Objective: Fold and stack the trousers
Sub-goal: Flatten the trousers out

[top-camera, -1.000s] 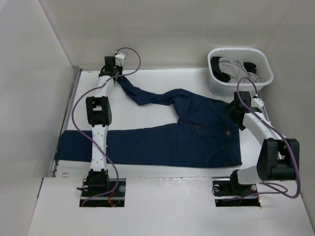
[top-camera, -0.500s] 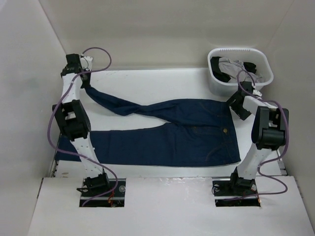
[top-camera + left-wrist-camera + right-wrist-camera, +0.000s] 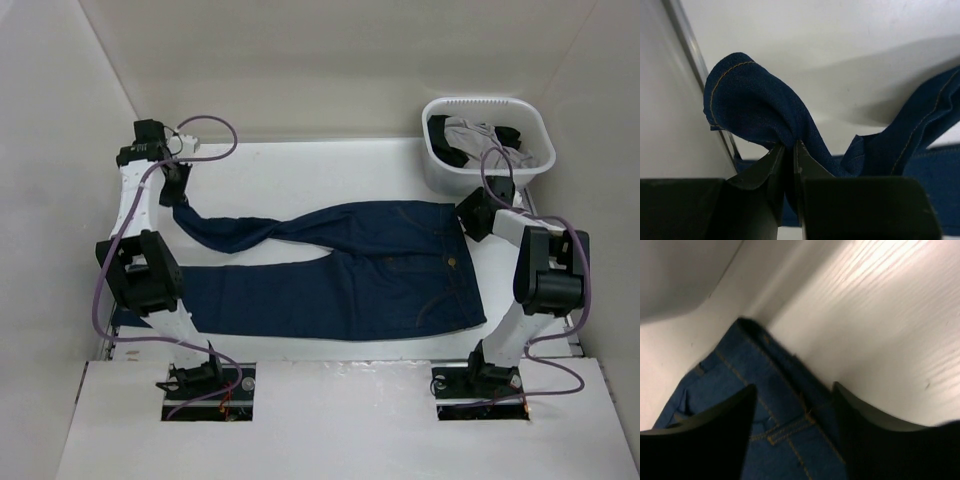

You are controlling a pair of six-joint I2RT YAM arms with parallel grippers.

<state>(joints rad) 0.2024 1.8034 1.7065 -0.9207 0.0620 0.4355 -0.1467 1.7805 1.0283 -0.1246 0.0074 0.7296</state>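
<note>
At far-left table (image 3: 330,170) edge, L gripper (image 3: 789,150) clamped on trousers (image 3: 340,290) leg hem (image 3: 727,75), R gripper (image 3: 794,389) jaws apart over waistband (image 3: 771,360).

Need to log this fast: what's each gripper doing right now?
Left gripper: closed, holding the jeans by a leg cuff.
Right gripper: open over the jeans' waist, holding nothing.

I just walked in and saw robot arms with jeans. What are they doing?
Two robot arms are spreading out dark blue jeans on the white table so they can be folded. The left gripper is pinching the end of one leg, lifted near the far left corner. The right gripper is open over the waistband corner. The other leg lies flat.
</note>
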